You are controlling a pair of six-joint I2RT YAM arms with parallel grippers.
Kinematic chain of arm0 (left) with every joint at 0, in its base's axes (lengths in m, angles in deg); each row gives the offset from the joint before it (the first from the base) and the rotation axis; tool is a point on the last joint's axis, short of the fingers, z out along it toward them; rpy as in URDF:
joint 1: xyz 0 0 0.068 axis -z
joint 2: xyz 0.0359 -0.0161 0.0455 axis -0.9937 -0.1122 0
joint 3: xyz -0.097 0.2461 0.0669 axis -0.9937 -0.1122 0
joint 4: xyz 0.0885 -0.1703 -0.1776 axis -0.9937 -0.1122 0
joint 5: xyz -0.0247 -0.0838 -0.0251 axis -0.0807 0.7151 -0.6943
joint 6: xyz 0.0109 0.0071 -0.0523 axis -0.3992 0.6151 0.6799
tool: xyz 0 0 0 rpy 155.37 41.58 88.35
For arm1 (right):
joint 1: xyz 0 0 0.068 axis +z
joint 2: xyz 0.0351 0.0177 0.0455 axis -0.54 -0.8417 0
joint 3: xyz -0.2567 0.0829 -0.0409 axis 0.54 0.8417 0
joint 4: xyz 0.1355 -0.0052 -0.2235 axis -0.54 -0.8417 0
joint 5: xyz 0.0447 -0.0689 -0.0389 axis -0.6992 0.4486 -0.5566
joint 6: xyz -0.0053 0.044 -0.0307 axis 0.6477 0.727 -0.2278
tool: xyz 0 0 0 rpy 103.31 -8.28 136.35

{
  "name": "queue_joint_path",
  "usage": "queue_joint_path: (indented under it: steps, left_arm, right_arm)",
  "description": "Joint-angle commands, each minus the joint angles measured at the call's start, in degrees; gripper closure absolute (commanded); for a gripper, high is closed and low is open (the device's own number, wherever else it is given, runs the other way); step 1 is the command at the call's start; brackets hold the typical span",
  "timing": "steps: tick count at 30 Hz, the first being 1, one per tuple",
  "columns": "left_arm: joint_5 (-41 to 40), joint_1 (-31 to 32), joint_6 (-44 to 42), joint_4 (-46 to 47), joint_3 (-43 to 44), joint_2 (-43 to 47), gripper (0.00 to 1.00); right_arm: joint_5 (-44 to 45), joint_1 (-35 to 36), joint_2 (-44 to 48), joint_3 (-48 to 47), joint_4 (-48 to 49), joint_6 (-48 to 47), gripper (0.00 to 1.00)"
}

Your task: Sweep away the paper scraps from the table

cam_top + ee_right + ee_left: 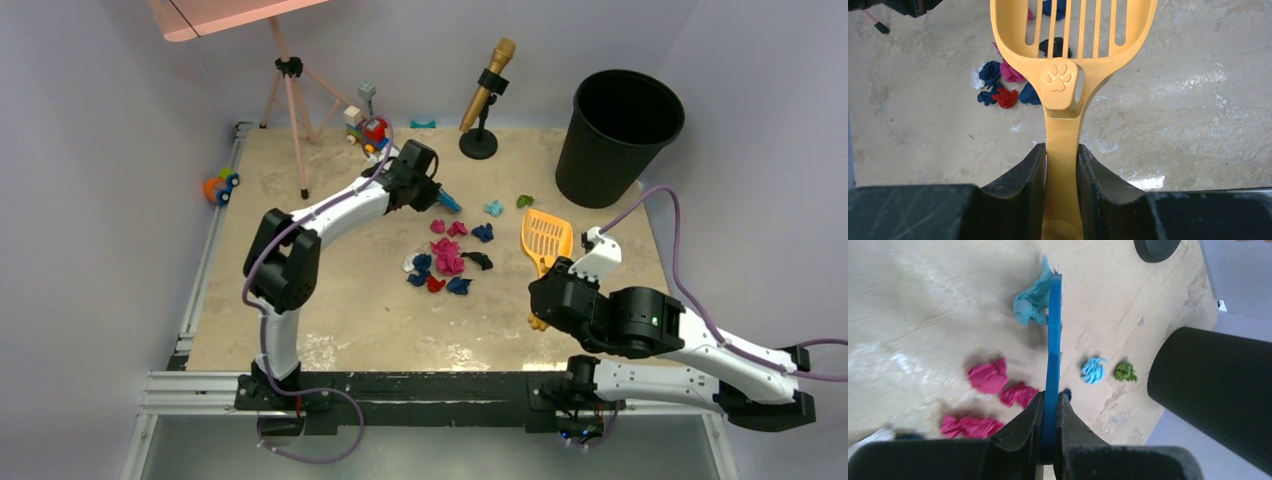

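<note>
Several paper scraps (445,262), pink, navy, red and white, lie bunched at the middle of the table (330,310). A teal scrap (493,208) and a green one (524,201) lie apart, further back. My left gripper (432,195) is shut on a flat blue sweeper (1053,340), behind the bunch. A teal scrap (1030,302) touches the blade, with pink scraps (988,377) in front of it. My right gripper (552,278) is shut on the handle of a yellow slotted scoop (1063,82), right of the bunch. Navy and red scraps (998,90) show beside it.
A black bin (618,135) stands at the back right and also shows in the left wrist view (1218,390). A gold microphone on a stand (487,95), a pink tripod (290,100) and a toy train (368,128) stand along the back. A toy car (220,185) sits at the left edge.
</note>
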State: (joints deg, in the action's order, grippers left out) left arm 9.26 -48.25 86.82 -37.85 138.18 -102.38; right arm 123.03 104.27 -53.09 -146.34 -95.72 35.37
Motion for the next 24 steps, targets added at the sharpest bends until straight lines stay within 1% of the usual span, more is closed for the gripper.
queue_joint_path:
  steps: [1, 2, 5, 7, 9, 11, 13, 16, 18, 20, 22, 24]
  left_arm:
    - [1.7, 0.1, -5.2, 5.2, -8.2, 9.2, 1.0]
    - [3.2, 0.3, -6.4, 10.2, -9.5, 10.9, 1.0]
    - [8.1, 0.6, -8.8, 19.3, -9.8, 12.1, 1.0]
    - [11.8, 0.9, -9.3, 23.7, -6.7, 10.1, 1.0]
    - [18.0, 0.9, -9.0, 29.7, -1.4, 5.3, 1.0]
    - [23.3, 1.2, -7.6, 28.4, 7.5, -1.4, 1.0]
    - [26.0, 2.0, -7.5, 22.3, 18.5, -8.6, 1.0]
    - [26.4, 4.2, -7.7, 16.3, 31.9, -18.1, 1.0]
    - [25.7, 5.1, -7.1, 13.7, 38.6, -23.2, 1.0]
    - [24.8, 5.5, -5.7, 12.8, 41.5, -26.8, 1.0]
    - [23.2, 5.6, -4.5, 11.1, 41.0, -28.6, 1.0]
    - [19.4, 5.6, -4.3, 6.6, 39.9, -29.0, 1.0]
  right_arm:
    - [1.9, 0.0, 0.5, 0.0, 1.4, 0.4, 1.0]
    - [1.9, 0.0, 0.5, 0.2, 1.5, 0.3, 1.0]
    - [1.4, 0.0, 0.4, 0.3, 1.5, 0.3, 1.0]
    - [1.2, 0.0, 0.4, 0.4, 1.6, 0.2, 1.0]
    - [0.9, 0.0, 0.4, 0.4, 2.1, -0.4, 1.0]
    - [0.7, 0.0, 0.4, 0.5, 2.8, -1.3, 1.0]
    - [0.6, 0.0, 0.5, 0.5, 3.8, -2.8, 1.0]
    - [0.7, 0.0, 0.5, 0.7, 4.2, -3.3, 1.0]
    - [1.0, 0.0, 0.6, 0.7, 4.2, -3.4, 1.0]
    - [1.2, 0.0, 0.7, 0.6, 4.0, -3.4, 1.0]
    - [1.3, 0.0, 0.9, 0.3, 3.8, -3.4, 1.0]
    - [1.7, 0.0, 1.0, -0.1, 3.7, -3.6, 1.0]
